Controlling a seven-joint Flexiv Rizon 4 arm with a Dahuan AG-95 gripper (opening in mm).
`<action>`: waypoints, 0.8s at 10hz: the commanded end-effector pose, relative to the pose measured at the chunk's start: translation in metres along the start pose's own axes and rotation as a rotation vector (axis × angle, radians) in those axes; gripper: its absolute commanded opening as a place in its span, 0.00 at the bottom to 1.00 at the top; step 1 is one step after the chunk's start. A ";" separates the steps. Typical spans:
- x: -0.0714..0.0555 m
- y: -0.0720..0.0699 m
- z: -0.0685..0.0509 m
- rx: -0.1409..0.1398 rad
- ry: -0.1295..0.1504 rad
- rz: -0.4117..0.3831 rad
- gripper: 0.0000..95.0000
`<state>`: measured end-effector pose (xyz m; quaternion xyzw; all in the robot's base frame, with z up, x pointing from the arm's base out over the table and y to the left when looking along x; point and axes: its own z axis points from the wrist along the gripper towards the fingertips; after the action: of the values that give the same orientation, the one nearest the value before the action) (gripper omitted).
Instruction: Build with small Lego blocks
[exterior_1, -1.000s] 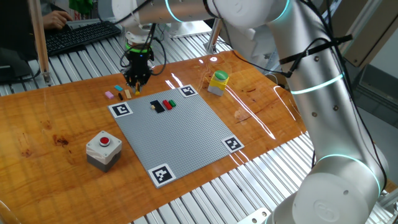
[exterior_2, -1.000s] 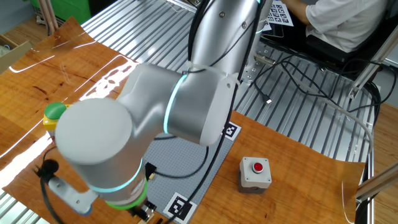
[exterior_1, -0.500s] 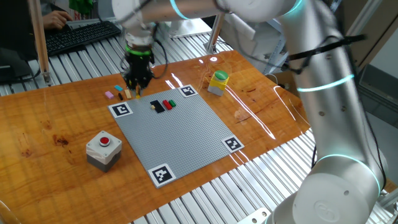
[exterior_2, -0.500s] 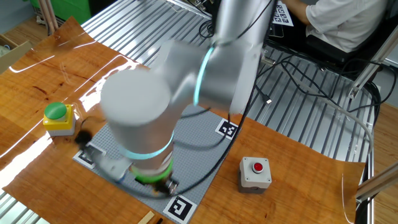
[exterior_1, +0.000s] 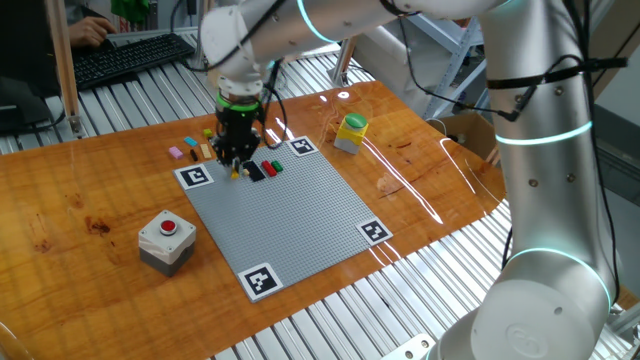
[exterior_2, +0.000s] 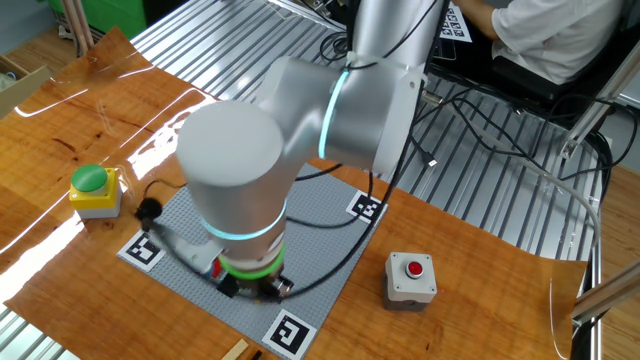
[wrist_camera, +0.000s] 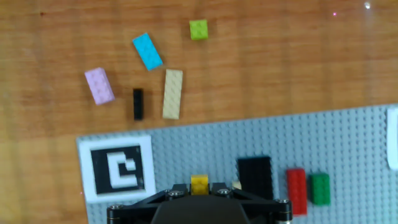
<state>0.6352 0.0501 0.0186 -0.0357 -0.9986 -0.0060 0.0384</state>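
My gripper (exterior_1: 237, 164) hangs over the far-left part of the grey baseplate (exterior_1: 300, 215), shut on a small yellow brick (wrist_camera: 199, 183) that shows between the jaws in the hand view. On the plate beside it sit a black brick (wrist_camera: 254, 175), a red brick (wrist_camera: 296, 190) and a green brick (wrist_camera: 320, 188). Loose on the wood beyond the plate lie a pink brick (wrist_camera: 99, 85), a blue brick (wrist_camera: 147, 51), a tan brick (wrist_camera: 173, 93), a small black brick (wrist_camera: 138, 103) and a light-green brick (wrist_camera: 198, 29). In the other fixed view the arm hides the bricks.
A grey box with a red button (exterior_1: 166, 240) stands left of the plate. A yellow box with a green top (exterior_1: 351, 132) stands behind it. Marker tags (exterior_1: 195, 177) sit at the plate's corners. A keyboard (exterior_1: 125, 58) lies at the back.
My gripper has moved from above the loose bricks on the wood to over the baseplate's edge, carrying the yellow brick. The arm has swung with it.
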 end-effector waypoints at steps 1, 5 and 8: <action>0.000 -0.001 0.003 0.000 -0.005 0.005 0.00; -0.002 -0.008 0.007 -0.001 -0.022 0.002 0.00; -0.002 -0.009 0.008 -0.001 -0.024 0.003 0.00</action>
<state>0.6350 0.0398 0.0097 -0.0358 -0.9990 -0.0055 0.0263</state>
